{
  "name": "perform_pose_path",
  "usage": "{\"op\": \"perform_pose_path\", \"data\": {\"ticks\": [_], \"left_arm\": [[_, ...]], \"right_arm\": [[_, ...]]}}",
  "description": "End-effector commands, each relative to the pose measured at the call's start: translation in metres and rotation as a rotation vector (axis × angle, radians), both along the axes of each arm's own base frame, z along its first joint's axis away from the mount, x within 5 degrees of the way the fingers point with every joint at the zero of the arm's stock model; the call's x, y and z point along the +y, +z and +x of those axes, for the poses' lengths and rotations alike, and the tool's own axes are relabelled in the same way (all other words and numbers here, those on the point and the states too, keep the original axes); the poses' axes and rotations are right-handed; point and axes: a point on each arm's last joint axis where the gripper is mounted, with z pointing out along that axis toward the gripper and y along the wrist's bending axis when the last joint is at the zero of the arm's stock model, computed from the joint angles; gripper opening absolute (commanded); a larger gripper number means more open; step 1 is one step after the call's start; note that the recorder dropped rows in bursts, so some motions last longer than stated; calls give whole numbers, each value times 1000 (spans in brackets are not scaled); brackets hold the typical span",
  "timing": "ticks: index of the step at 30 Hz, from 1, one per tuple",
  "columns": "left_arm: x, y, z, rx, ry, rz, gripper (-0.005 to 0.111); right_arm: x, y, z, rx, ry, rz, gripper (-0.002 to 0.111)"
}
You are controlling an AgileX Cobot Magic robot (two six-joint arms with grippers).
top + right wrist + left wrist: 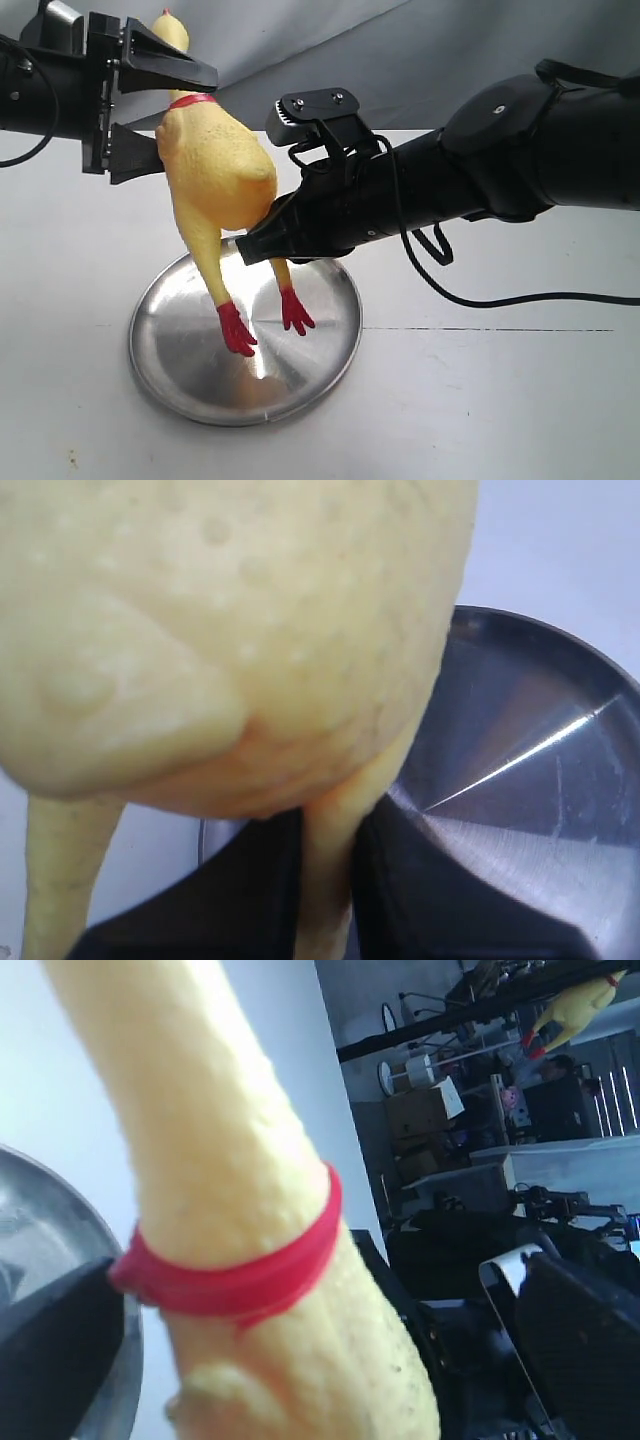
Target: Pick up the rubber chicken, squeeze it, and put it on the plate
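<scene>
The rubber chicken (215,165) hangs upright above the plate (310,370), its red feet (237,330) dangling just over the steel. My right gripper (252,248) is shut on the top of one leg under the body; in the right wrist view the thin yellow leg (325,860) is pinched between the black fingers (230,900). My left gripper (188,118) is open around the neck at the red collar (240,1280). One finger (55,1360) touches the collar and the other (585,1340) stands well off. The head shows whole just inside the frame top.
The white table (500,400) runs around the plate. A black cable (520,298) trails from the right arm across the table. A grey backdrop (420,50) stands behind.
</scene>
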Motion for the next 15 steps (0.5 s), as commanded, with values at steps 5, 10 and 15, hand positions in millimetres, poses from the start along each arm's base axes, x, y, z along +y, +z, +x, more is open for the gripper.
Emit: {"op": "perform_pose_path", "data": {"ticks": [5,10,15], "left_arm": [[18,-5,-6,66,10,96,34],[39,2,-2,12,91,39,1],[52,22,-6,-95,148,4,1]], "right_arm": [[-1,2,3,-40,-23,-11,0],[-5,0,7,-68,-57,-43,0],[-4,-9,9,-39,-65,-68,0]]}}
